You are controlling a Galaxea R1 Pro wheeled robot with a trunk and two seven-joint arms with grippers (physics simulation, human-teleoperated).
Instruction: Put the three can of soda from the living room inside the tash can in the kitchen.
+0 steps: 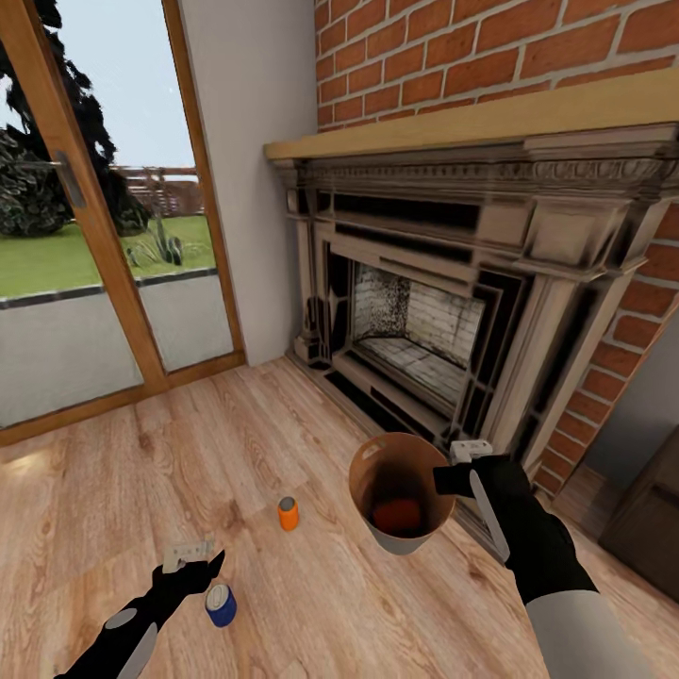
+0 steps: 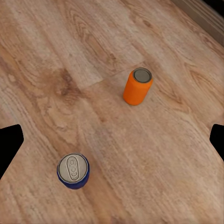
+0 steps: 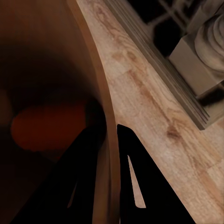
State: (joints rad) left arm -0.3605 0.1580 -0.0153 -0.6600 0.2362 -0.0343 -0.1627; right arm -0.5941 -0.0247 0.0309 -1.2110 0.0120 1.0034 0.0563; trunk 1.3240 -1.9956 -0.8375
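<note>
My right gripper is shut on the rim of the tash can, holding it above the wood floor in front of the fireplace. In the right wrist view one finger is inside the brown wall and the other is outside. An orange can of soda lies at the bottom of the bin. A second orange can stands upright on the floor. The dark blue can stands nearer me. My left gripper hovers open just above and left of the blue can.
The brick fireplace with its stone surround and raised hearth edge is close behind the bin. Wood-framed glass doors fill the left wall. A dark piece of furniture stands at the far right.
</note>
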